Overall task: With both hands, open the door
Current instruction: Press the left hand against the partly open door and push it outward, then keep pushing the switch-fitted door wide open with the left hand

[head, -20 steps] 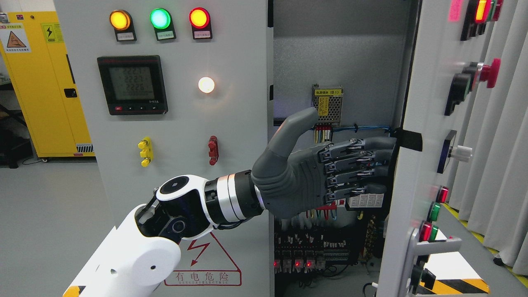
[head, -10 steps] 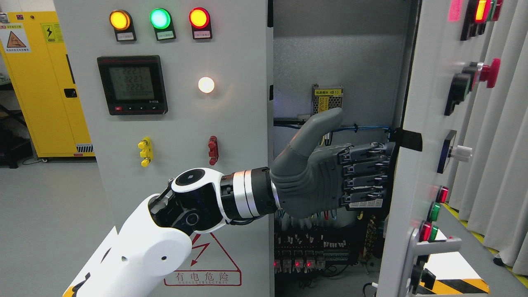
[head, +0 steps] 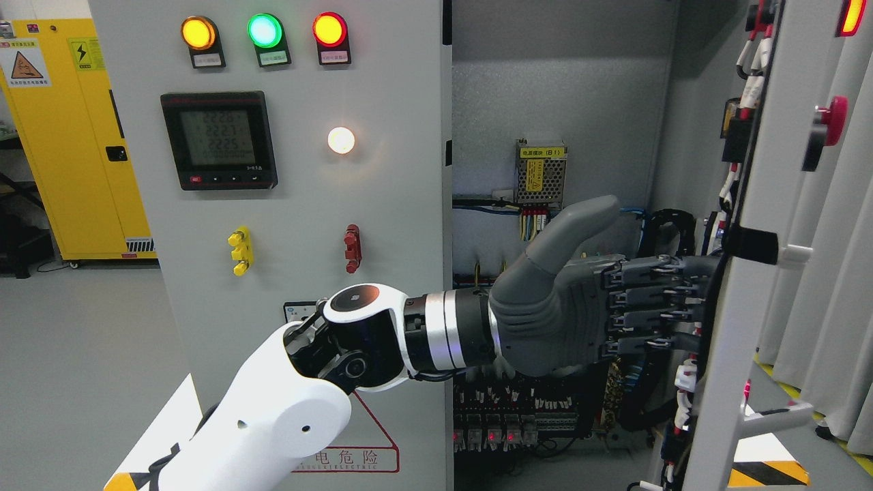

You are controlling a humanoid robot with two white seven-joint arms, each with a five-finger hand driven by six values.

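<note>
1. Robot hand first: our left robot hand [head: 600,307] reaches across from the lower left, thumb raised, its four fingers [head: 655,303] held straight and pressed together against the inner edge of the right door [head: 764,204]. It grips nothing; it pushes flat.
2. At far left we see the yellow cabinet [head: 75,136], well apart from the work.
3. Next comes the closed left panel [head: 307,204] with its three lamps and the meter [head: 219,140].
4. Between panel and door, the cabinet interior [head: 559,102] now shows more than a second ago: the power supply [head: 541,174] is uncovered and the door's back wiring has come into sight.
5. At right, the door has swung further outward, nearly edge-on to us. We judge the opening well advanced. Our right hand is out of view.
</note>
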